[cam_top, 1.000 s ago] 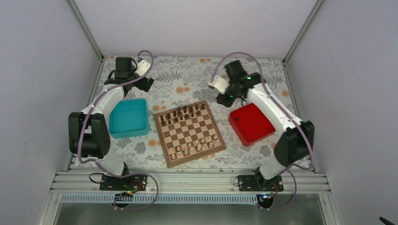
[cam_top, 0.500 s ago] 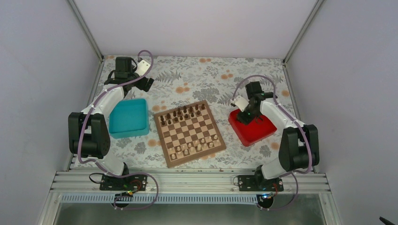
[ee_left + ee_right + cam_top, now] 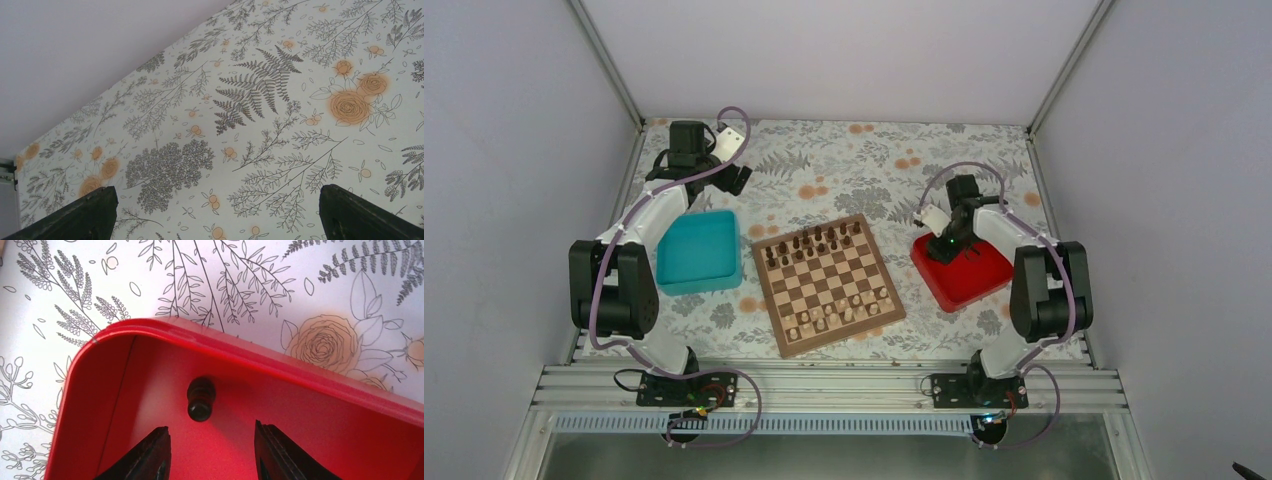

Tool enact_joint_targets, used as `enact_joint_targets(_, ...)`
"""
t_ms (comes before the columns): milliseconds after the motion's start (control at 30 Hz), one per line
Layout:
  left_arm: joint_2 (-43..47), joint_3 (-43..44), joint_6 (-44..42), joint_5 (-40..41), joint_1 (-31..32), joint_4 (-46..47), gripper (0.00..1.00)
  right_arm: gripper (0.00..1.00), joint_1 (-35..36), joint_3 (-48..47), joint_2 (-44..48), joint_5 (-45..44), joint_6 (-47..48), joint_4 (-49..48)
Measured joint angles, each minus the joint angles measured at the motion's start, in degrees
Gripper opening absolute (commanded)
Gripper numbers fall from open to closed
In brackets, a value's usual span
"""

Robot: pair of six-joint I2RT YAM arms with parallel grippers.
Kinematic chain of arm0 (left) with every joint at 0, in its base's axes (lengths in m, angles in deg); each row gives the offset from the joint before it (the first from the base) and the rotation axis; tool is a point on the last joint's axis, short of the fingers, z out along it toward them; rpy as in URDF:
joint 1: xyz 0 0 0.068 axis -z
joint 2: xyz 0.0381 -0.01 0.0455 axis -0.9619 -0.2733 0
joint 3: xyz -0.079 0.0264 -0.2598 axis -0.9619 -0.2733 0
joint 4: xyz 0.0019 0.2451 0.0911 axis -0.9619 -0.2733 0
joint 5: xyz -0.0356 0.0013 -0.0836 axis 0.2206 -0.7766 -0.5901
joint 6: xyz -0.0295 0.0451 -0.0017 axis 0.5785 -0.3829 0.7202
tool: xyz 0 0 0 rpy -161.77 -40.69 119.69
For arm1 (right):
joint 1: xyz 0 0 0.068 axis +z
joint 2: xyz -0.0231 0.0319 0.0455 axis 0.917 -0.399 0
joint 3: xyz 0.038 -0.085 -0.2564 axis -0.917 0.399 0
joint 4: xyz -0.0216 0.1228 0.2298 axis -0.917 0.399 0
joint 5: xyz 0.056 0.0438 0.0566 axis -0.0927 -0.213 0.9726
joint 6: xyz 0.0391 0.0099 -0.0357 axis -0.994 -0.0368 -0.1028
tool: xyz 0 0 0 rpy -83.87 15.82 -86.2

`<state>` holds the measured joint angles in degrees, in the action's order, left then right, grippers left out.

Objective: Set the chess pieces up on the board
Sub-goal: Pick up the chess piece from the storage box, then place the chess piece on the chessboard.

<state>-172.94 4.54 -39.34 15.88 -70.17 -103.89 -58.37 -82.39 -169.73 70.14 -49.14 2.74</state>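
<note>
Noted one dark piece (image 3: 201, 399): small, glossy, knob-headed, apparently upright. Standing on the floor of the red tray (image 3: 280, 362), near a rounded corner and just inside the far rim. Right gripper (image 3: 210, 445) low over the tray, jaws apart, holding nothing, with the piece just ahead of the gap. Bare red floor all around the piece. Other dark pieces (image 3: 814, 243) ranked on the far rows of the board (image 3: 828, 283). Left gripper (image 3: 215, 215) spread wide over flowered cloth (image 3: 260, 100), beyond the teal tray (image 3: 696, 250).

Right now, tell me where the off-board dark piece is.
In the right wrist view, the dark piece is inside the red tray, just ahead of the open right claw.
</note>
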Motion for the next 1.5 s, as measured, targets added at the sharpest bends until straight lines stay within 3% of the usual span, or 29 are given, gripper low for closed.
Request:
enact_joint_targets(300, 0.0, 0.0, 0.0, 0.0, 0.0, 0.0, 1.0, 0.41, 0.0, -1.7, -4.1, 1.9, 0.8, -0.7)
enact_joint_targets(500, 0.0, 0.0, 0.0, 0.0, 0.0, 0.0, 1.0, 0.2, 0.0, -1.7, -5.8, 2.8, 1.1, -1.0)
enact_joint_targets(633, 0.0, 0.0, 0.0, 0.0, 0.0, 0.0, 1.0, 0.13, 0.0, -1.9, -6.0, 3.2, 1.4, -0.8)
enact_joint_targets(867, 0.0, 0.0, 0.0, 0.0, 0.0, 0.0, 1.0, 0.1, 0.0, -4.7, -3.5, 2.5, 1.4, 2.7)
enact_joint_targets(1133, 0.0, 0.0, 0.0, 0.0, 0.0, 0.0, 1.0, 0.12, 1.0, -18.5, 1.6, 0.7, 1.5, 11.3)
enact_joint_targets(1500, 0.9, 0.0, 0.0, 0.0, 0.0, 0.1, 1.0, 0.13, 13.6, -26.0, -2.9, 1.3, 0.7, 15.8)
